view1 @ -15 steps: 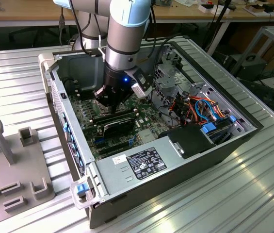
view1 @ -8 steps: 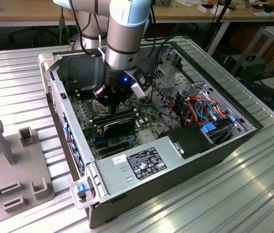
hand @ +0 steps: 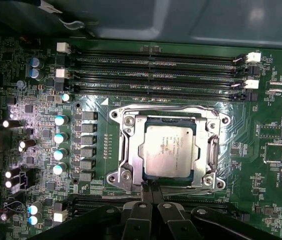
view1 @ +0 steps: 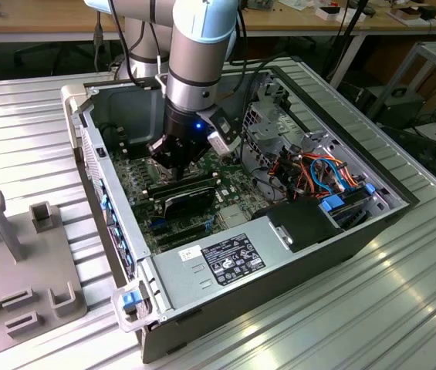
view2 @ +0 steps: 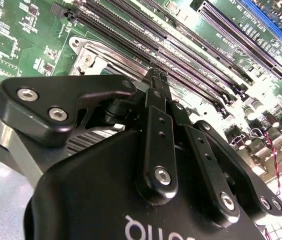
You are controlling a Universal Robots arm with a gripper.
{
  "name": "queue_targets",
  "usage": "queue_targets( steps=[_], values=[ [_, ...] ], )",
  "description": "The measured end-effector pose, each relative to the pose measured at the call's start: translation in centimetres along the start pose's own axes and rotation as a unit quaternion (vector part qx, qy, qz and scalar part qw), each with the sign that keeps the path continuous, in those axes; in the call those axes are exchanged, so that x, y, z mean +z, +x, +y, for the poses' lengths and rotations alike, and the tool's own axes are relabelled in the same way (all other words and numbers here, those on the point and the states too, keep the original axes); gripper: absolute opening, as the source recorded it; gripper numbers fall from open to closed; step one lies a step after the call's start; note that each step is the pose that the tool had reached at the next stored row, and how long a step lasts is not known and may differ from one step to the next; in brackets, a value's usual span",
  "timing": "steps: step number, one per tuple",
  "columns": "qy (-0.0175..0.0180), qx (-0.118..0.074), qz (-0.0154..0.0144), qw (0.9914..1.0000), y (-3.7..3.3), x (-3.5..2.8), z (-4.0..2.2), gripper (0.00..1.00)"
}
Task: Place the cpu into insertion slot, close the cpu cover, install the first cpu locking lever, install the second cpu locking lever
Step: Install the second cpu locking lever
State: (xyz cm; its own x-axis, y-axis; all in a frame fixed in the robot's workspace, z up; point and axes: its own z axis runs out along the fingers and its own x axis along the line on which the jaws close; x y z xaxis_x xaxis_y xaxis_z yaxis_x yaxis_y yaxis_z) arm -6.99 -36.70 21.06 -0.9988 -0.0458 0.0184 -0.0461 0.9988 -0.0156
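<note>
At the exterior view's left stands a grey fixture (view1: 25, 262). Mid-frame, my gripper (view1: 173, 162) hangs inside the open computer case (view1: 295, 277), whose black label (view1: 233, 258) I cannot read. In the first wrist view its fingers (hand: 144, 196) are pressed together beside the chip (hand: 168, 150), which is framed by the flat cover (hand: 130, 145).

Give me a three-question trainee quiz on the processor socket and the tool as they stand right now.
1. True or false: the cpu cover lies lowered around the cpu.
2. In both wrist views the tool is: A) shut; B) spread wide.
3. Fill in: in the first wrist view the tool's tip sits at the edge of the cpu ___.
Key: 1 true; 2 A; 3 cover.
</note>
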Motion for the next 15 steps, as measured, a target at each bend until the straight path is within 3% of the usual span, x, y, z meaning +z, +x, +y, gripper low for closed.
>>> queue_targets(
  steps=[15],
  values=[
    [0.0000, 0.000, 0.0000, 1.00000, 0.13, 0.13, 0.11, 0.11]
  ],
)
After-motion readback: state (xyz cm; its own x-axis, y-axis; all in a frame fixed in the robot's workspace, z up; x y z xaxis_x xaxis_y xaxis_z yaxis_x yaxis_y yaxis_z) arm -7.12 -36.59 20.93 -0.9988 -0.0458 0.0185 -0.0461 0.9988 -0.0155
